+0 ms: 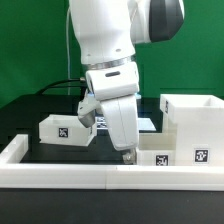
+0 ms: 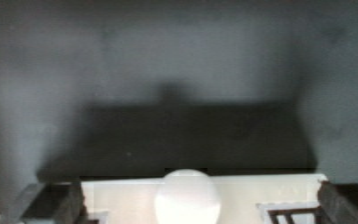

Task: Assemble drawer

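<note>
Barely begun: first tray sits partly in the shell, second tray lies loose on the table, outside it. Jaws gape wide, holding nothing.

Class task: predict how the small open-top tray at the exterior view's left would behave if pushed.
The tray looks like rigid white plastic, so probably stiff. It sits low and flat on the table, so it would likely slide, not tip. Being hollow and open-topped, it is probably light.

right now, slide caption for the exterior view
Open gripper hangs between the far small tray and the near small tray, beside the big shell.
</note>
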Robot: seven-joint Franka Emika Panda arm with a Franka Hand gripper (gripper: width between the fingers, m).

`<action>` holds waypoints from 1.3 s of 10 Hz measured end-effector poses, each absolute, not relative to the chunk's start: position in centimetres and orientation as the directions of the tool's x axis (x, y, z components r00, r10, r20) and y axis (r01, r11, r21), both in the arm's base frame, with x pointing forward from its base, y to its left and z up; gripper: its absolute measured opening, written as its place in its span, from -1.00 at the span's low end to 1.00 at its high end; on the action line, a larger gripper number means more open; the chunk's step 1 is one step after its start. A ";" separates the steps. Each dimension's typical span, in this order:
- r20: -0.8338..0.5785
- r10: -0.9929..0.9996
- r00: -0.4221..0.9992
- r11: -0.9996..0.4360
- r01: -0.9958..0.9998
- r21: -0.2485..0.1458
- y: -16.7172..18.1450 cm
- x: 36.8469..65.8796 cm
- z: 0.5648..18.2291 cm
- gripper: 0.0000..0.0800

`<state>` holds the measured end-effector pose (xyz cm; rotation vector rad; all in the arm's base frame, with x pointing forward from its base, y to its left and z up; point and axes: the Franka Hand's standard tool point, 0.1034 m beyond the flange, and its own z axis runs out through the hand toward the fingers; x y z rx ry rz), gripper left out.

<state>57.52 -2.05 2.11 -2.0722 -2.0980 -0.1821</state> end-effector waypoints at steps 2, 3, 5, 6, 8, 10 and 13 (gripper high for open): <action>0.219 0.976 -0.007 0.017 0.999 -0.045 -2.0 57.4 2.0 0.62; 0.223 0.975 -0.009 0.020 0.999 -0.047 -1.5 56.8 1.7 0.62; 0.217 0.976 -0.012 0.017 1.000 -0.024 -1.0 56.4 1.2 0.62; 0.214 0.977 -0.014 0.019 1.000 -0.019 -0.8 56.4 1.2 0.62; 0.210 0.977 -0.032 0.037 0.999 -0.017 0.6 56.7 1.4 0.62; 0.211 0.977 -0.037 0.042 0.999 -0.018 1.0 56.7 1.5 0.62; 0.211 0.977 -0.037 0.041 0.999 -0.018 1.0 56.7 1.4 0.62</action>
